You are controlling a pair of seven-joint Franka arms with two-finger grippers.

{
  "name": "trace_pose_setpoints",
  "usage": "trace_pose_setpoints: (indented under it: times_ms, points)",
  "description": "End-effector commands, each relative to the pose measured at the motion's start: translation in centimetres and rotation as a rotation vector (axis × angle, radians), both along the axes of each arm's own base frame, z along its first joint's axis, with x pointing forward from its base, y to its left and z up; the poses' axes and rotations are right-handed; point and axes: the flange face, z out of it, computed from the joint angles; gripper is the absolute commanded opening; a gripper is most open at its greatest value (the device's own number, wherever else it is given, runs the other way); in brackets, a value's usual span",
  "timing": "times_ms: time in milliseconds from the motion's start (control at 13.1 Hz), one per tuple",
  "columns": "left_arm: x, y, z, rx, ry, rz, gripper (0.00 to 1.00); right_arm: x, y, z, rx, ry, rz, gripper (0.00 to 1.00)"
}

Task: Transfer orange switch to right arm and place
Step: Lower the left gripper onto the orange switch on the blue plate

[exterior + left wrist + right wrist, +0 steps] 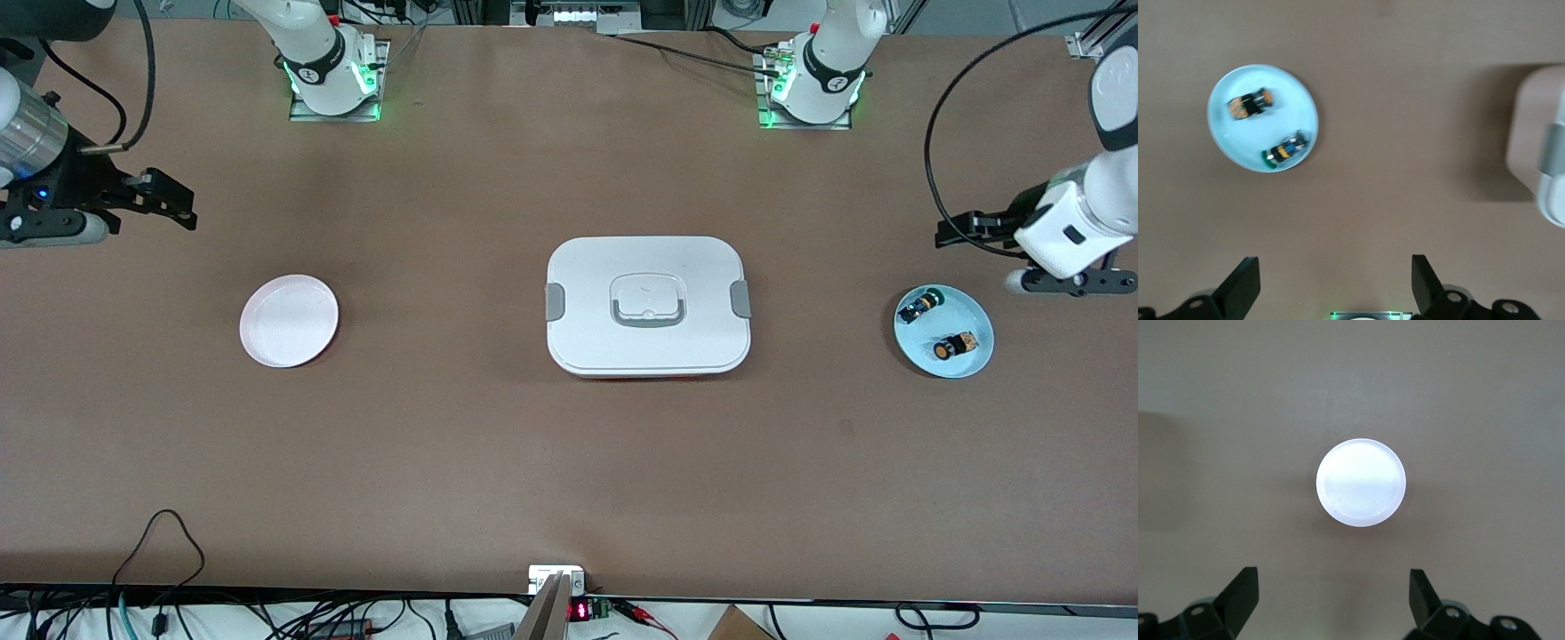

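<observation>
The orange switch [954, 346] lies on its side in a small light blue dish [973, 313] at the left arm's end of the table. A second little switch with a green cap [919, 305] lies in the same dish, a bit farther from the front camera, and the two do not touch.

The left gripper [958, 232] hangs in the air over the bare table just beside the blue dish. Its two black fingers [1241, 287] are wide apart and hold nothing.

The right gripper [169, 200] hangs over the table at the right arm's end. Its fingers [1238, 595] are wide apart too, with nothing between them. A round white plate [289, 321] sits on the table near it, closer to the front camera.

A big white box with a gray handle on its lid [648, 305] rests in the middle of the brown table [569, 462], between the plate and the blue dish, well apart from both.
</observation>
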Motion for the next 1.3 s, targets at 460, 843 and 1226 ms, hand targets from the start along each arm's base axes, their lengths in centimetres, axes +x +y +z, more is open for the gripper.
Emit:
trace_pose_setpoints:
  times_ms: [460,843,1226]
  points:
    - [1.8,9.2,-13.1,0.065,-0.134,0.157,1.00,3.3,1.9,-7.4,-0.012,0.104,0.006,1.00]
    - [3.2,13.3,-20.2,0.068,-0.216,0.188,1.00,6.2,3.6,-16.4,-0.026,0.171,0.037,1.00]
    - [3.3,15.5,-26.1,0.065,-0.264,0.215,1.00,6.2,3.9,-18.0,-0.043,0.205,0.064,1.00]
